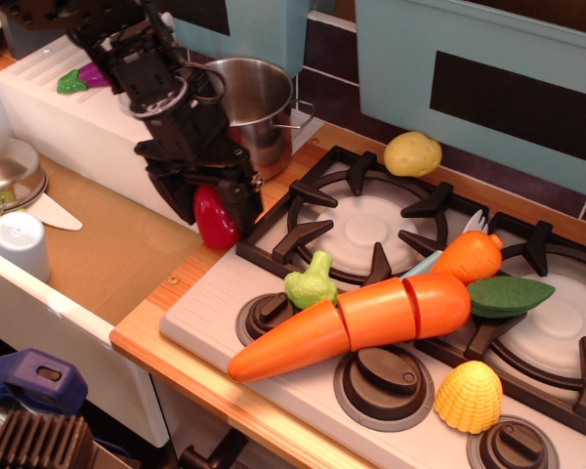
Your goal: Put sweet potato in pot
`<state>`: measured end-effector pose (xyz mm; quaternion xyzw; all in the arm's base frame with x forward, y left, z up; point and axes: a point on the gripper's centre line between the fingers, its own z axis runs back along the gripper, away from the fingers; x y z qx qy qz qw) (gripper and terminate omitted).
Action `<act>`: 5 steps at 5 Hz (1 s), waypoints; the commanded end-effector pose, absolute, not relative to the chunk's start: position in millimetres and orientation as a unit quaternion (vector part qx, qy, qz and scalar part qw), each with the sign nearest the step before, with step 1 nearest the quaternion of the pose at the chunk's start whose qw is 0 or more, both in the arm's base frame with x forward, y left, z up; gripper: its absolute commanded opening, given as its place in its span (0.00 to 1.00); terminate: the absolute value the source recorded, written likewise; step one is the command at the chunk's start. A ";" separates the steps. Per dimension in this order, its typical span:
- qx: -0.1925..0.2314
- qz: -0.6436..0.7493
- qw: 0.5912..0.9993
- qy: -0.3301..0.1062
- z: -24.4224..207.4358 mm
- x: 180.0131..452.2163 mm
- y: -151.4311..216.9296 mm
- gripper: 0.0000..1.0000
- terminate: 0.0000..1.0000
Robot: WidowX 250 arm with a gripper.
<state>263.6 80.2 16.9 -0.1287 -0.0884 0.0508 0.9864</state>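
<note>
Red sweet potato [213, 219] sits on the wooden surface [176, 293] just before the pot [249, 107]; the end effector [211, 201] straddles it, fingers parted, not clenched. Close squarely around its middle before lifting.

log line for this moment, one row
phase: grasp approach | gripper: around sweet potato, closure unclear | sweet potato: on counter, left of stove | pot: behind, upright, open | placed: no

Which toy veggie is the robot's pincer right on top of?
The red sweet potato, at the stove's left edge, with the pincer straddling it. The yellow potato, big orange carrot and corn lie far away.
</note>
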 end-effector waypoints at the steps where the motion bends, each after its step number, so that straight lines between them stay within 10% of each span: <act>1: -0.121 0.035 0.986 -0.106 26.6 274.0 83.5 0.00 0.00; 5: 0.060 -0.037 0.996 -0.048 137.3 290.3 127.9 0.00 0.00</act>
